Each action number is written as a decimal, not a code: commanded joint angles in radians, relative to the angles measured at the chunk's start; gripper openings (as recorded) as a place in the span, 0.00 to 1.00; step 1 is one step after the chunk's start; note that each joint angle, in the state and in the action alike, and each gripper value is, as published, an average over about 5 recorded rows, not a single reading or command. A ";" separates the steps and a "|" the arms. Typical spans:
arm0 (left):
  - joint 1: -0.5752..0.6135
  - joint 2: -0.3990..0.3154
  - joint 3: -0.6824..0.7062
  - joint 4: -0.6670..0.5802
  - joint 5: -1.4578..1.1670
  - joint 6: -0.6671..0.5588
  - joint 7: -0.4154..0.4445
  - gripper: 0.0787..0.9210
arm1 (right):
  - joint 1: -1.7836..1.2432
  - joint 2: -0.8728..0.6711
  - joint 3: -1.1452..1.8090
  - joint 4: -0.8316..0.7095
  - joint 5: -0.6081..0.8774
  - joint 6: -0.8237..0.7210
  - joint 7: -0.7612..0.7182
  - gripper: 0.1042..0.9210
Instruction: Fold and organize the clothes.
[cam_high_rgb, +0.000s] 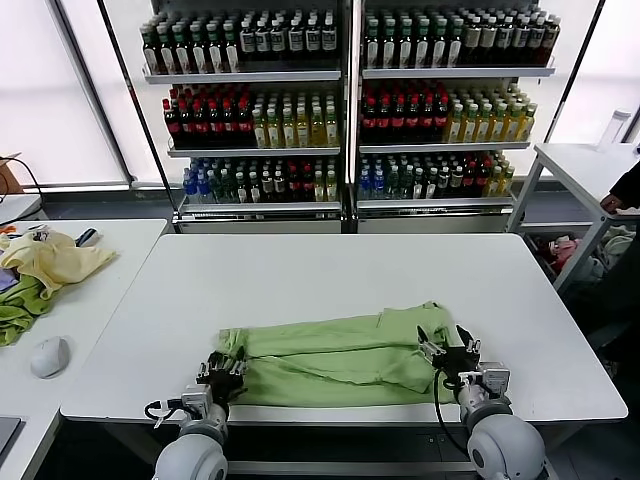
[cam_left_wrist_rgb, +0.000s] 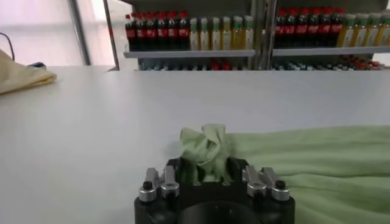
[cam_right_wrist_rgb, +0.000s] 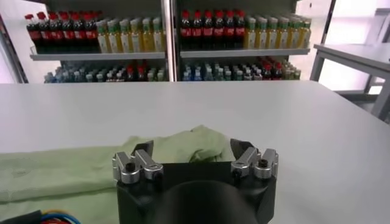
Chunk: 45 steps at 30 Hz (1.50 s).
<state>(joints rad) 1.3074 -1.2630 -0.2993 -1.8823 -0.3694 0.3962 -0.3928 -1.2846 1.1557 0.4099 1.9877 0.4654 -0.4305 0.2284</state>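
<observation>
The clothes (cam_high_rgb: 340, 360) are one light green shirt, folded into a long strip across the white table (cam_high_rgb: 330, 280) near its front edge. No print shows. My left gripper (cam_high_rgb: 225, 368) is at the strip's left end. In the left wrist view a crumpled bunch of the clothes (cam_left_wrist_rgb: 207, 146) stands up between the fingers of this gripper (cam_left_wrist_rgb: 206, 163), which are still closing on it. My right gripper (cam_high_rgb: 449, 345) is at the strip's right end. In the right wrist view the clothes (cam_right_wrist_rgb: 183, 146) lie loose between the widely spread fingers of that gripper (cam_right_wrist_rgb: 192, 149).
On the table to the left lie a pale yellow cloth (cam_high_rgb: 55, 258), a darker green cloth (cam_high_rgb: 20, 305) and a white mouse (cam_high_rgb: 48, 355). Drink shelves (cam_high_rgb: 340, 100) stand behind. Another white table (cam_high_rgb: 590, 165) is at the right.
</observation>
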 joint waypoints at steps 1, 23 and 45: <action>-0.002 -0.039 -0.021 0.029 -0.101 0.015 0.001 0.41 | 0.019 -0.004 -0.011 -0.010 0.004 0.005 0.000 0.88; -0.029 0.325 -0.390 0.039 -0.350 0.006 0.079 0.05 | 0.059 -0.014 -0.010 -0.024 0.027 0.023 0.004 0.88; -0.094 0.199 -0.252 -0.312 -0.796 0.089 0.054 0.05 | 0.039 -0.019 -0.008 0.013 0.009 0.020 0.003 0.88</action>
<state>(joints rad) 1.2262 -0.9487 -0.6769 -1.9647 -0.9181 0.4580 -0.3168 -1.2441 1.1370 0.4023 1.9975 0.4770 -0.4099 0.2318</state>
